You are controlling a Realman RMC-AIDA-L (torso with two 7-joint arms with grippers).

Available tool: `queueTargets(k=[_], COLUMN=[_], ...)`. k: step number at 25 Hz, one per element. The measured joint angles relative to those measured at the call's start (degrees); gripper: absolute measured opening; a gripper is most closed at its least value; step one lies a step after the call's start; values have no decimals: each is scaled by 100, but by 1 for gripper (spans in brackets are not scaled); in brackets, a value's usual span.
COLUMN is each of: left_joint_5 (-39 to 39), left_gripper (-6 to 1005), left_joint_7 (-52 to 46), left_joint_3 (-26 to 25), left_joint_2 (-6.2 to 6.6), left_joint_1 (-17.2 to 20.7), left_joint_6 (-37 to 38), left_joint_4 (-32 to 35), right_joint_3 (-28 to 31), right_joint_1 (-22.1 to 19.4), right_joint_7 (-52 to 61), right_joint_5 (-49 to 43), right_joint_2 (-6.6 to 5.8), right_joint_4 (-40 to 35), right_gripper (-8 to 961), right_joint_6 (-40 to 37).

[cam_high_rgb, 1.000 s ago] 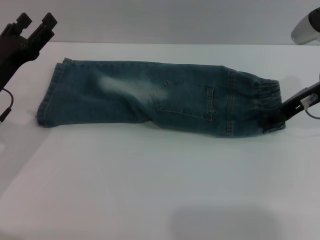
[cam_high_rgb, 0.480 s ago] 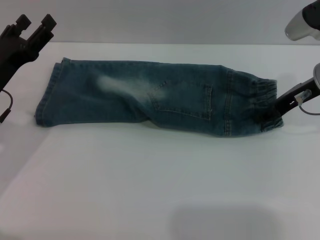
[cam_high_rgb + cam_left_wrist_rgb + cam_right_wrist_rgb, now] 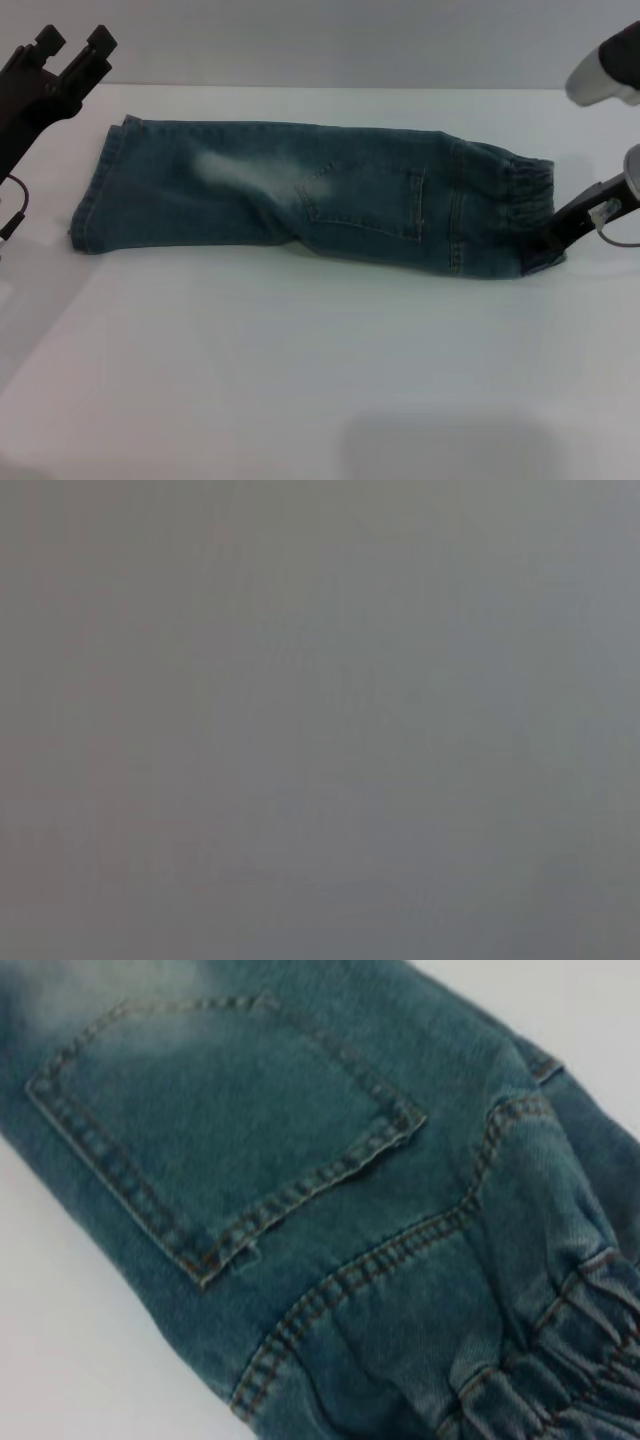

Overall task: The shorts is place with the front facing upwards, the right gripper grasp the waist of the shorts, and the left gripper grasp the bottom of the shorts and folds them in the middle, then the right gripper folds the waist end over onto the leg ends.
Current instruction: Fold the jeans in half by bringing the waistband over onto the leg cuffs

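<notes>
The blue denim shorts (image 3: 300, 190) lie folded lengthwise across the white table, a back pocket (image 3: 365, 200) facing up. The leg ends (image 3: 95, 190), the bottom of the shorts, point to the left, and the gathered waist (image 3: 525, 205) to the right. My right gripper (image 3: 548, 248) sits low at the near corner of the waist, closing on the band. The right wrist view shows the pocket (image 3: 220, 1110) and the puckered waist (image 3: 570, 1360) close up, without my fingers. My left gripper (image 3: 72, 42) hangs open above the far left, away from the cloth. The left wrist view is plain grey.
The white table (image 3: 320, 380) stretches wide in front of the shorts. Its far edge (image 3: 350, 87) runs just behind them. A pale part of my right arm (image 3: 610, 65) shows at the upper right.
My right gripper nudged the waist end left and slightly up, bunching the band, then settled back a little lower. The left gripper has not moved.
</notes>
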Motion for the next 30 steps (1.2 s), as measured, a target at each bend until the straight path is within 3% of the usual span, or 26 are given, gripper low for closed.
queueTargets(k=[7,15,22,30], left_joint_5=[0,18,33,37], left_gripper=[800,800,800,800], left_joint_7=[140,260,710,1062], left_joint_3=[29,40,215,959], left_joint_2=[-3,-9,-17,-61], left_joint_1=[12,-16,-114,-381], left_joint_6=[-10,-33,-291,-701], left_joint_4=[0,0,-75,-255], right_joint_3=[-79,-55,-21,436], right_joint_1=[-59,-332,-1122,-1867], right_joint_7=[-41,-110,-317,-447], right_joint_5=[0,462,1931,2985], right_joint_2=[2,5,-226,-263], right_joint_4=[65,-186,-919,-1842], right_gripper=[153,90,75,74], right_joint_6=[98,-4,-685,-1582])
